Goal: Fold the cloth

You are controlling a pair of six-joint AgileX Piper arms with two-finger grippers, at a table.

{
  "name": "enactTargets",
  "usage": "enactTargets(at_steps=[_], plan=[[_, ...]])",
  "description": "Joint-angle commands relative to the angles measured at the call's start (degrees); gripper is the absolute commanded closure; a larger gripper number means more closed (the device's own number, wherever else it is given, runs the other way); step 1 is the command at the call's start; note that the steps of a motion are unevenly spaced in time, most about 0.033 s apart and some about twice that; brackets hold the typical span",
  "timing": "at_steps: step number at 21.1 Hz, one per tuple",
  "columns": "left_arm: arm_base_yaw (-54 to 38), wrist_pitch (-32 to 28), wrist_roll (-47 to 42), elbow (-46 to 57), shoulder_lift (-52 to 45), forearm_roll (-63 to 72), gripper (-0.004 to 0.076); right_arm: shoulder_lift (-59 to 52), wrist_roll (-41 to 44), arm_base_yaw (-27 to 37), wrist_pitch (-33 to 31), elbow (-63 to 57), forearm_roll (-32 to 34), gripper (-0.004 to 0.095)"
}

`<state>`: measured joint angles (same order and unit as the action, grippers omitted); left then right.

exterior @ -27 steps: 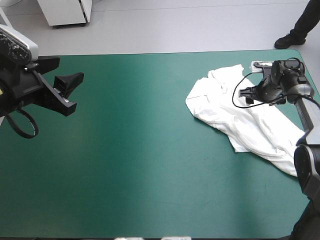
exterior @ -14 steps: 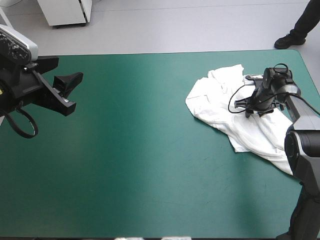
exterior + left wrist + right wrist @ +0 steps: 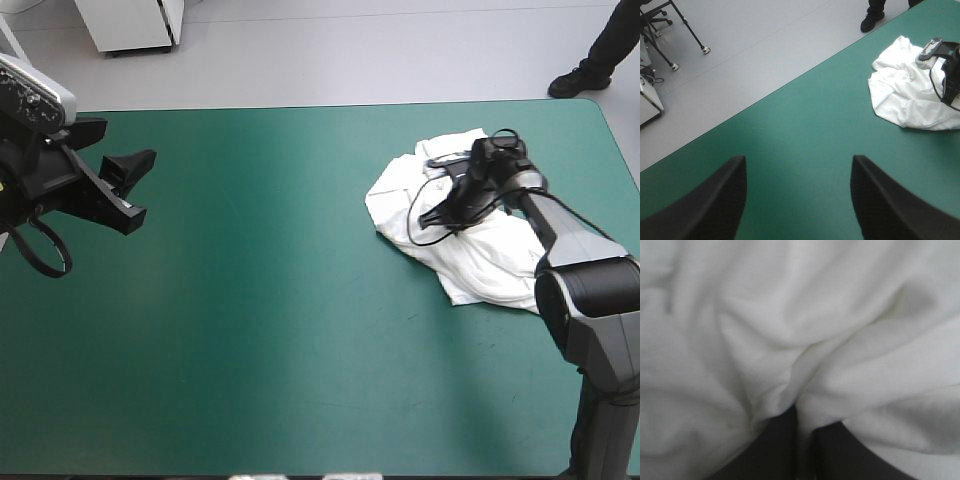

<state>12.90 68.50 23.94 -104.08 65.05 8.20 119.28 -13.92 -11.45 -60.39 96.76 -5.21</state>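
White short-sleeved T-shirt [image 3: 485, 265] lies as a crumpled heap on the teal-green desk cover [image 3: 300, 300]. It sits in the right half, nearer the far edge than the near one & a little in from the far right corner. The right arm [image 3: 565, 240] reaches over the heap from the right edge. The black right jaws are down in the cloth about the heap's middle. In the right wrist view they are all but closed, w/ a fold of the T-shirt [image 3: 790, 315] pinched btwn them, i.e. gripping the shirt. Creased white cloth fills everything ahead of them. The left arm [image 3: 60, 180] hangs above the desk's left edge, toward the far left corner, well apart from the heap. The black left jaws stand wide open. In the left wrist view bare teal-green cover shows btwn them, w/ the T-shirt [image 3: 905, 100] far off ahead & the right arm's wrist on top of it.
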Motion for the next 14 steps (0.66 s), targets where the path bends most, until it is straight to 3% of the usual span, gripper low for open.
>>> enactTargets(at_steps=[1, 4, 8, 11, 14], plan=[[0.1, -2.8, -2.0, -1.2, -1.0, -2.7, 0.0276, 0.2, -0.4, -9.5, -2.6, -0.6, -12.2, 0.0914], [0.1, -2.9, -3.4, -0.9, -2.6, -6.3, 0.0276, 0.2, -0.4, -19.6, -2.6, -0.5, -14.9, 0.0914], [0.1, -2.9, -4.3, -0.9, -4.3, -7.7, 0.0276, 0.2, -1.1, -28.4, -3.1, 0.8, -19.8, 0.0913], [0.1, -2.9, -4.7, -0.8, -5.3, -7.7, 0.0276, 0.2, -1.6, -33.6, -3.7, 4.7, -20.8, 0.0913], [0.1, -2.9, -5.1, -0.8, -5.4, -7.7, 0.0276, 0.2, -1.5, -34.5, -3.5, 6.1, -19.7, 0.0913]])
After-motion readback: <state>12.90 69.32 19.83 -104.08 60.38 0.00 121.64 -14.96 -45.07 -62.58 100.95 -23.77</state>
